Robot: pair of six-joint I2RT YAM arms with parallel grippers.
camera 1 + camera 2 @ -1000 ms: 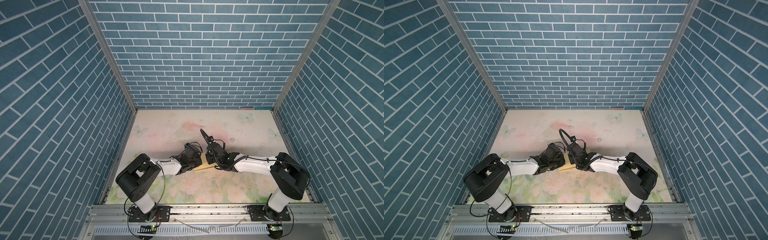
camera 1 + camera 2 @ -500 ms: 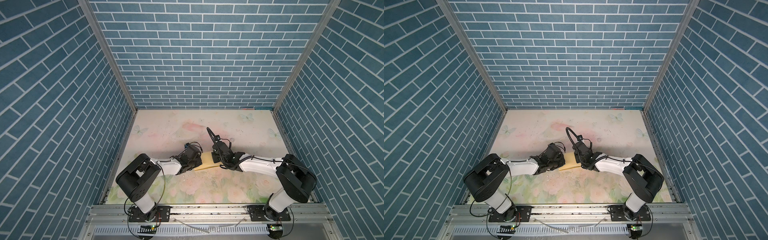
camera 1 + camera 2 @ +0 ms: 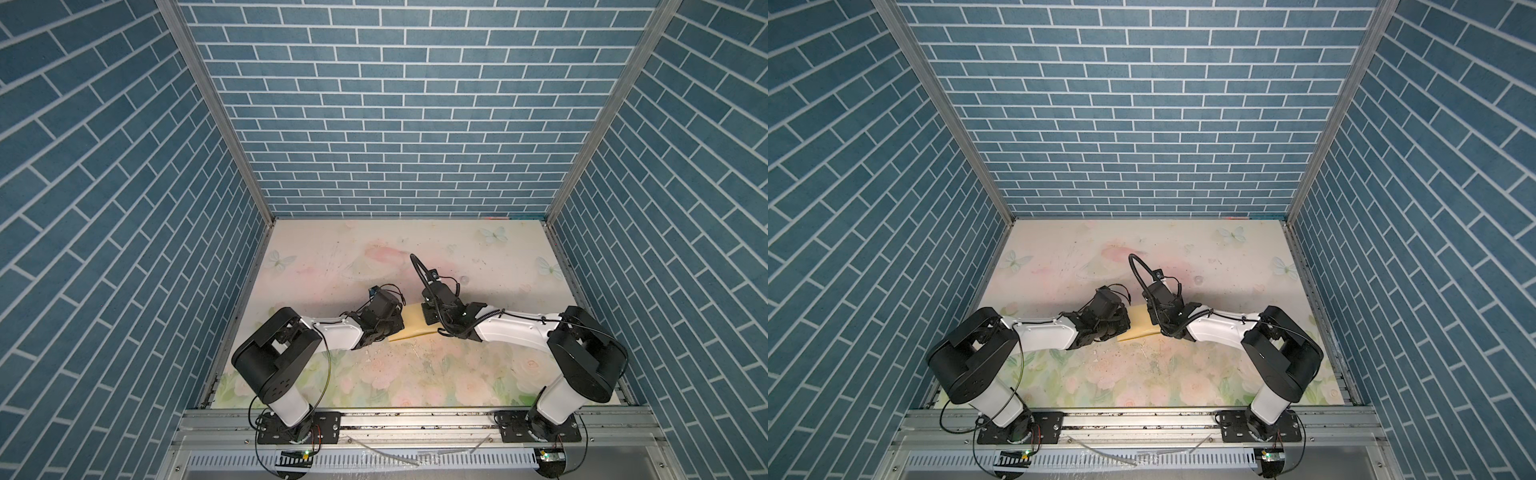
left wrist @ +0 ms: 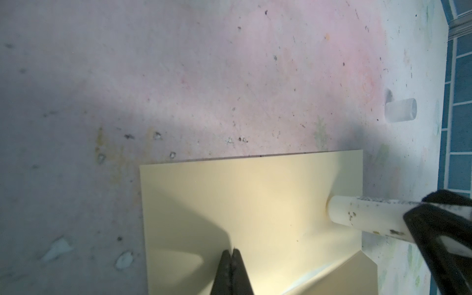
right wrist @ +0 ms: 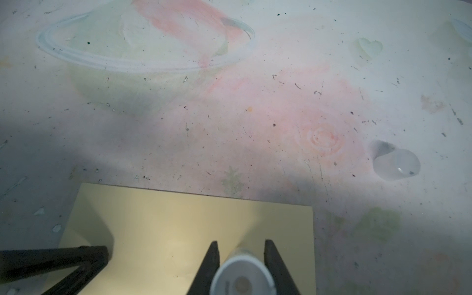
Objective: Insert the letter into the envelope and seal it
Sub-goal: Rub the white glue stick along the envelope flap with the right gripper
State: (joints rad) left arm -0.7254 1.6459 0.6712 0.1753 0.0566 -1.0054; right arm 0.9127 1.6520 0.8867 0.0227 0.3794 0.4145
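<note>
White glue stick (image 4: 365, 217) on envelope (image 4: 242, 199)

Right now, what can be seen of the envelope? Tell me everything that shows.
The envelope is a plain yellow-tan paper rectangle lying flat on the floral table between the two arms. Its visible face is blank and smooth. At one corner a crease leads to a darker tan panel, probably the flap. The shut left gripper rests its tips on it. The white glue stick, held in the right gripper, touches it near one edge. Its contents cannot be seen.
</note>
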